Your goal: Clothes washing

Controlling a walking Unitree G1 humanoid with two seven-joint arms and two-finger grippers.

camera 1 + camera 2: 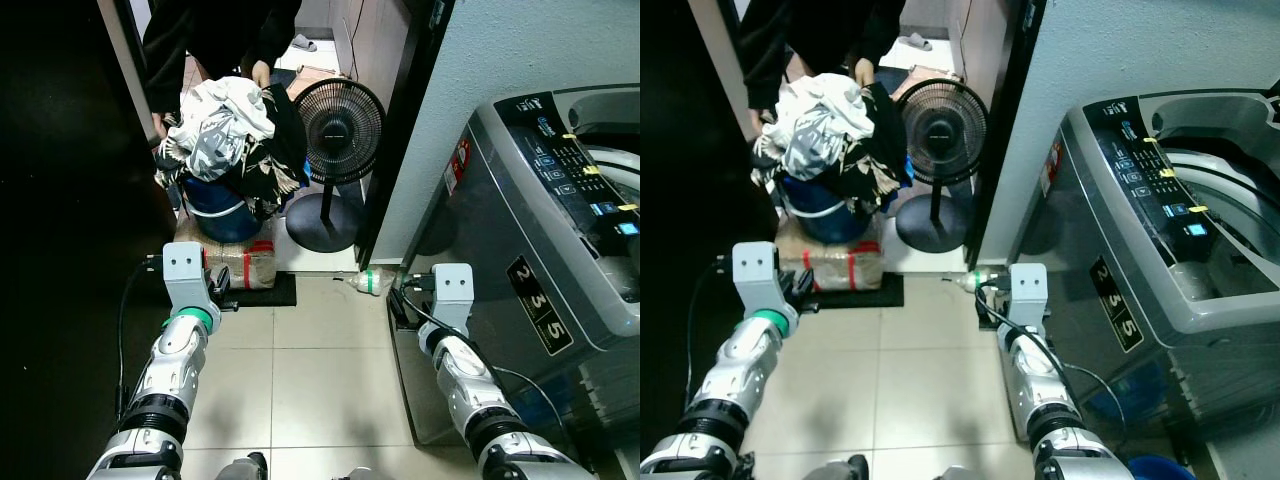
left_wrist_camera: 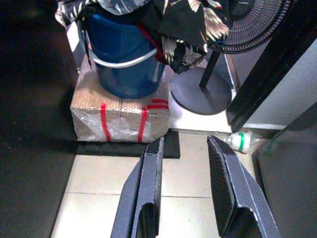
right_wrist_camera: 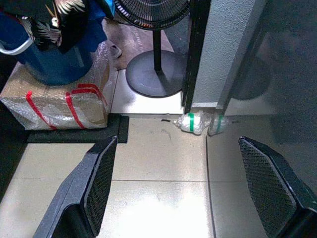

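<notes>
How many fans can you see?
1. The black fan stands on its round base on the floor in the doorway, right beside the blue bucket heaped with clothes. The bucket could hide something behind it.

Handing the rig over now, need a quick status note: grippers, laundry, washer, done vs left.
Left gripper: open, empty, above the floor tiles, aimed at the bucket.
Right gripper: open wide, empty, beside the washing machine.
Clothes are heaped in the blue bucket on a wrapped box ahead on the left; a person stands behind it.
Washer lid is open.
Done: nothing loaded.
Left: fetch clothes, load, start wash.
</notes>
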